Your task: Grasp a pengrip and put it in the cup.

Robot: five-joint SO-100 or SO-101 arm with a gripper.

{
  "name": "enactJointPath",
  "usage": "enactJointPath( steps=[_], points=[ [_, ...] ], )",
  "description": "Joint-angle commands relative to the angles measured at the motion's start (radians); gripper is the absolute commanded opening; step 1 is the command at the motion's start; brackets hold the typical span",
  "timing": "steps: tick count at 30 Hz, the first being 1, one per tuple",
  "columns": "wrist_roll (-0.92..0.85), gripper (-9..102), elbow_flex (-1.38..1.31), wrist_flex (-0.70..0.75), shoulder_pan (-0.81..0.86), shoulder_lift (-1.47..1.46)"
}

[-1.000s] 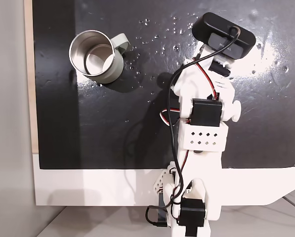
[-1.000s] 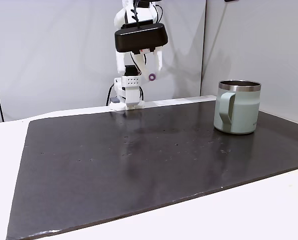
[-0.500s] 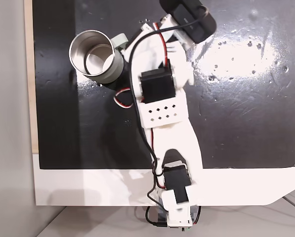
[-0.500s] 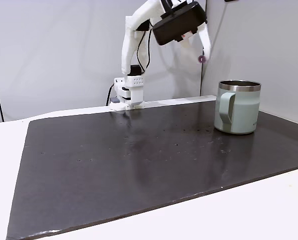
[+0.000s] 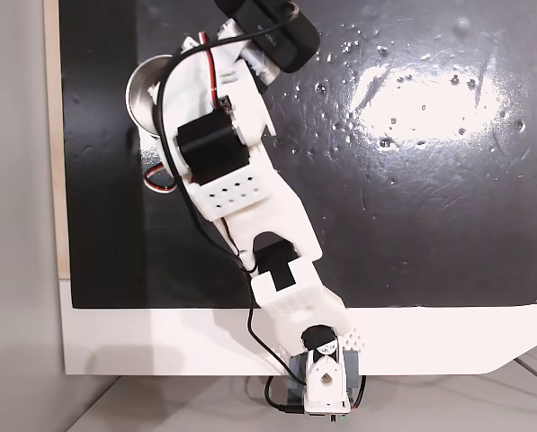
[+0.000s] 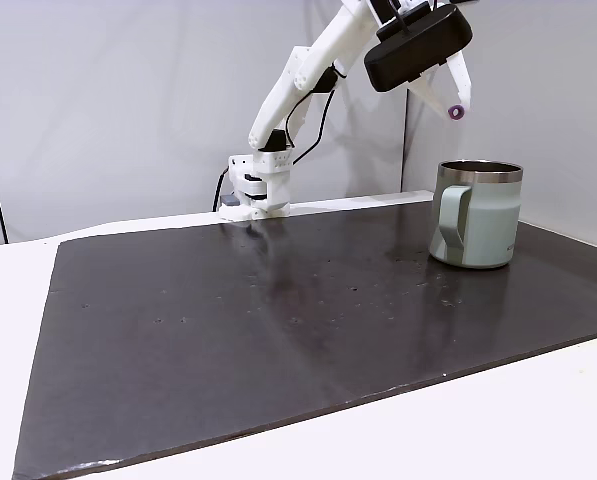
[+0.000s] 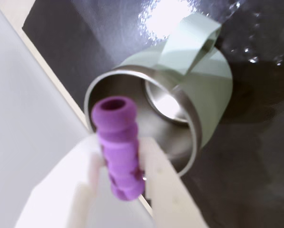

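A: Risk first. The gripper [image 7: 120, 178] has its two white fingers closed tight on the lower half of the pengrip [image 7: 119, 147], and in the side-on fixed view the pengrip [image 6: 457, 112] hangs in the air well above the cup [image 6: 475, 215], a little short of the rim's centre. If the jaws let go from this height, I judge the little tube could clip the steel lip and bounce off onto the mat [image 6: 278, 320].

B: Why bounce? It looks soft.

A: Soft and ribbed, yes: a purple tube with a hollow end and rounded ridges. Rubbery things spring, and a cylinder rolls once it lands. It may also cling to a finger for an instant and fall askew.

B: And the cup itself?

A: Round, shiny steel inside, pale grey-green outside with a matching flat loop handle. In the wrist view the mouth [image 7: 142, 118] sits just behind the pengrip's tip, a wide target. From above, the arm covers most of the cup [image 5: 140, 85], so centring is hard to check there.

B: The surface?

A: Dark, glossy, speckled with small bright spots; it would let a dropped tube roll away.
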Motion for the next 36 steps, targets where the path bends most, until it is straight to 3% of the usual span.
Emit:
enactJointPath(
  steps=[1, 15, 27, 32, 36],
  points=[
    [0.012, 0, -0.094, 0.005, -0.003, -0.012],
    [0.002, 0, -0.178, -0.098, -0.081, -0.114],
    [0.0, 1, -0.181, -0.072, -0.107, -0.135],
    [-0.026, 18, -0.183, -0.032, -0.112, -0.135],
    [-0.031, 22, -0.193, -0.021, -0.109, -0.135]
  ],
)
